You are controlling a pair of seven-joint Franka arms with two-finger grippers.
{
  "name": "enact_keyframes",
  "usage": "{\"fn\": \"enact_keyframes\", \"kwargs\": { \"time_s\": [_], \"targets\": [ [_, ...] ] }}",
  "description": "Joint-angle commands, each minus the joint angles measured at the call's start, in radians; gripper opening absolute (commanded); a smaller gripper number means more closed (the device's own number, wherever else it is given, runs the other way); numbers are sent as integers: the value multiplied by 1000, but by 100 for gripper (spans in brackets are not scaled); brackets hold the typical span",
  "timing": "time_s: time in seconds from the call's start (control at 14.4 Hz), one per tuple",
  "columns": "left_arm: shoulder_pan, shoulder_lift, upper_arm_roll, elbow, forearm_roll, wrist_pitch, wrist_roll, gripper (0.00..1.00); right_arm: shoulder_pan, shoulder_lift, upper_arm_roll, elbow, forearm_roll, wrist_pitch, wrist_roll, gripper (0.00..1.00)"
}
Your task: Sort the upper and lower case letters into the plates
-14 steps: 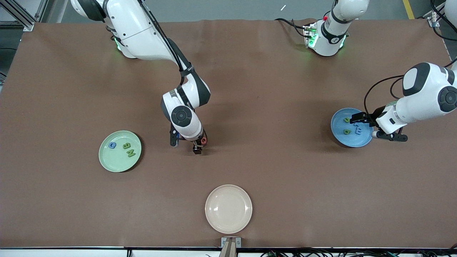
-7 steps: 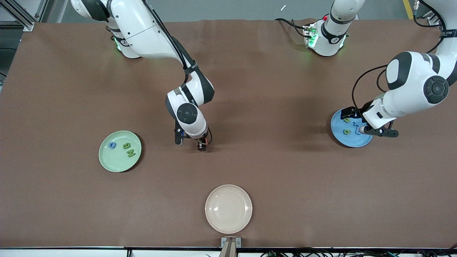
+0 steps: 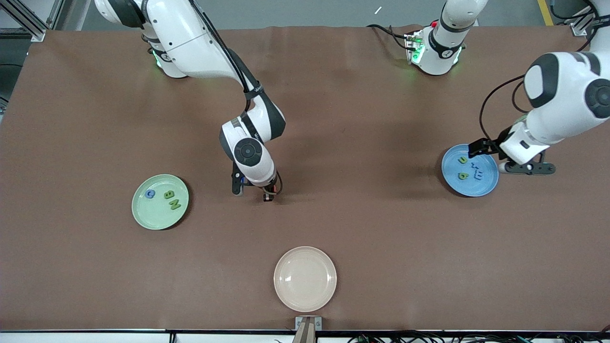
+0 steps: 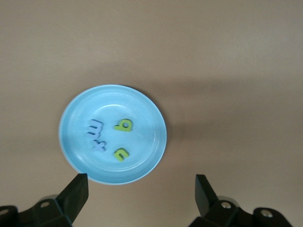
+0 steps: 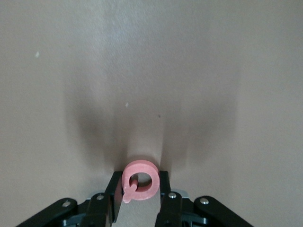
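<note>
My right gripper [image 3: 268, 194] is shut on a pink letter Q [image 5: 139, 165], held low over the middle of the table. The mint green plate [image 3: 147, 216], toward the right arm's end, holds a blue letter [image 3: 150, 194] and green B [image 3: 169, 194] and N [image 3: 175, 205]. The sky blue plate [image 3: 476, 188], toward the left arm's end, holds two green letters [image 3: 462, 160] and blue ones [image 3: 478, 171]. My left gripper [image 3: 501, 161] is open and empty above that plate's edge. The left wrist view shows the plate [image 4: 142, 165] past the open gripper [image 4: 142, 182].
A cream-white plate [image 3: 305, 278] with nothing in it lies near the table's front edge, nearer the front camera than my right gripper. The brown table [image 3: 381, 228] carries no other loose objects.
My left arm has risen over the blue plate, its gripper empty. My right gripper with the Q has barely shifted.
</note>
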Motion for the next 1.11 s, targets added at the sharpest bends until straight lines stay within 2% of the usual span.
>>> {"fn": "enact_keyframes", "kwargs": {
  "time_s": [0.0,0.21,0.49,0.76,1.04],
  "targets": [
    [5,-16,21,195,-23,-199,-6,99,-52,-10,-1,-3,5,-14,-68,0],
    [5,-5,31,328,-26,-291,-9,99,-113,-70,-4,-5,5,-71,-178,0],
    [5,-5,40,426,-26,-394,-3,99,-230,-185,-6,-54,3,-200,-398,0],
    [5,-6,44,515,-26,-471,2,99,-331,-346,-12,-233,-17,-194,-654,0],
    [1,-13,44,552,-26,-505,0,99,-437,-362,-15,-328,-93,-90,-794,0]
  ]
}}
